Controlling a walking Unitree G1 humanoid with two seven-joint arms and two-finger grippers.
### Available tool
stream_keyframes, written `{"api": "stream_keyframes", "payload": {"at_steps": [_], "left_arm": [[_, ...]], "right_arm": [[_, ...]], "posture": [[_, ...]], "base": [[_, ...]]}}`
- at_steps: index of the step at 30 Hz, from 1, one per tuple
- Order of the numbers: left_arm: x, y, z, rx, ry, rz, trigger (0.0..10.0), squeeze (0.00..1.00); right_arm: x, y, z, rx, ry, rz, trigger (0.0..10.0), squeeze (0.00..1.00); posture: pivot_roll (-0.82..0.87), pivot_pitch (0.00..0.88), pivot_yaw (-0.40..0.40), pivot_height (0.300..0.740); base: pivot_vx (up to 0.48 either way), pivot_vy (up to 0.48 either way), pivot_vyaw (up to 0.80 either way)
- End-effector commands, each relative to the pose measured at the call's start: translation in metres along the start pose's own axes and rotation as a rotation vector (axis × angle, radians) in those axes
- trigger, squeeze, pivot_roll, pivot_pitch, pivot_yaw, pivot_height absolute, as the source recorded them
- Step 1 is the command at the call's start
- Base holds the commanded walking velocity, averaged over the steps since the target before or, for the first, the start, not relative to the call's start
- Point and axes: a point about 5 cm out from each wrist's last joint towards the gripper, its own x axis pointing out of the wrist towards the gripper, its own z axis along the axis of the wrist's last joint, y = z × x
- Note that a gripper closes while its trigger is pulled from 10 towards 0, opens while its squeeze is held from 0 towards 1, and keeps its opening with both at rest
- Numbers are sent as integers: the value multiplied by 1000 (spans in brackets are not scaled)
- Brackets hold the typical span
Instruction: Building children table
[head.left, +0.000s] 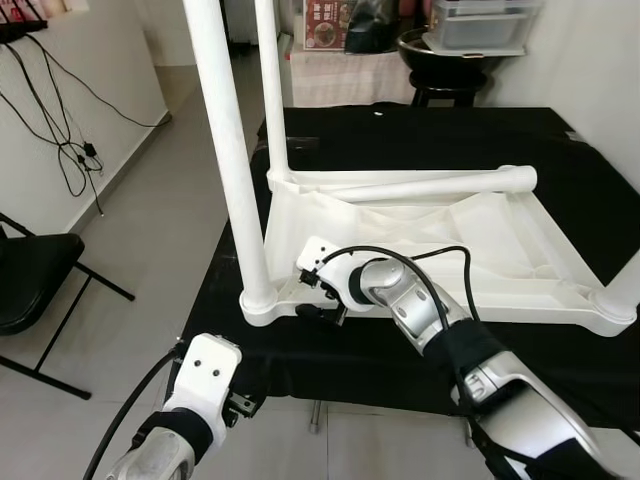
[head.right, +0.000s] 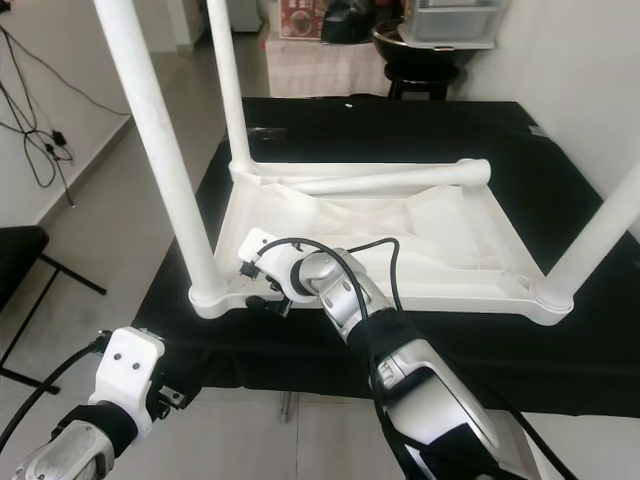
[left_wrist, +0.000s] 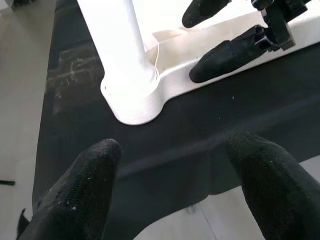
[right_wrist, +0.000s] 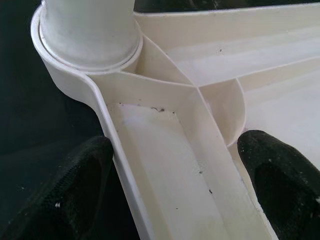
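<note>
A white plastic children's table top (head.left: 500, 235) lies upside down on a black-covered table (head.left: 430, 135). A white leg (head.left: 232, 150) stands upright in its near-left corner socket (left_wrist: 131, 95), and another leg (head.left: 270, 90) stands at the far-left corner. A third leg (head.right: 600, 235) rises at the near right. A loose leg (head.left: 430, 185) lies across the far side. My right gripper (right_wrist: 175, 190) is open and straddles the near rim beside the near-left socket, one finger outside the rim and one inside. My left gripper (left_wrist: 172, 185) is open above the table's front-left edge, holding nothing.
A black folding chair (head.left: 30, 280) stands on the floor to the left. Cables (head.left: 70, 150) hang on the left wall. At the back are a black stool (head.left: 445, 80) and a grey storage box (head.left: 480, 25). The black cloth's front edge (head.left: 400, 385) runs just behind my left wrist.
</note>
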Motion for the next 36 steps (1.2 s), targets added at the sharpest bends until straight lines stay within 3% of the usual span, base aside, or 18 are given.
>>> {"api": "stream_keyframes", "payload": {"at_steps": [1, 3, 7, 11, 15, 19, 27, 32, 36], "left_arm": [[-5, 0, 0, 16, 16, 11, 10000, 0], [-6, -1, 0, 13, 18, 9, 10000, 0], [-7, -1, 1, 12, 18, 8, 10000, 0], [-8, -1, 1, 7, 21, 6, 10000, 0], [-8, -2, 1, 6, 21, 5, 10000, 0], [-7, -1, 1, 6, 21, 4, 10000, 0], [-6, -1, 1, 8, 22, 6, 10000, 0], [-4, 0, 1, 8, 22, 4, 10000, 0], [-3, 0, 0, 9, 22, 4, 10000, 0]], "right_arm": [[-8, -18, -13, 1, 71, -49, 10000, 0], [-15, -28, -17, 10, 86, -53, 10000, 0], [-21, -32, -18, 22, 73, -37, 10000, 0], [-44, -49, -17, 70, -18, 19, 10000, 0], [-50, -52, -20, 67, -18, 34, 10000, 0], [-66, -54, -41, 28, 35, 103, 10000, 0], [-91, -66, -52, 46, 8, 142, 10000, 0], [-90, -56, -77, 23, 167, 180, 10000, 0], [-89, -54, -87, 33, 215, 175, 10000, 0]], "posture": [[29, 198, -14, 740], [30, 200, -14, 740], [31, 203, -18, 740], [30, 211, -19, 740], [30, 211, -19, 740], [28, 207, -18, 740], [22, 200, -12, 740], [16, 192, -8, 740], [19, 187, -6, 740]], "base": [[0, 0, 0], [0, 0, 0], [0, 0, 0], [0, 0, 0], [0, 0, 0], [0, 0, 0], [0, 0, 0], [0, 0, 0], [0, 0, 0]]}}
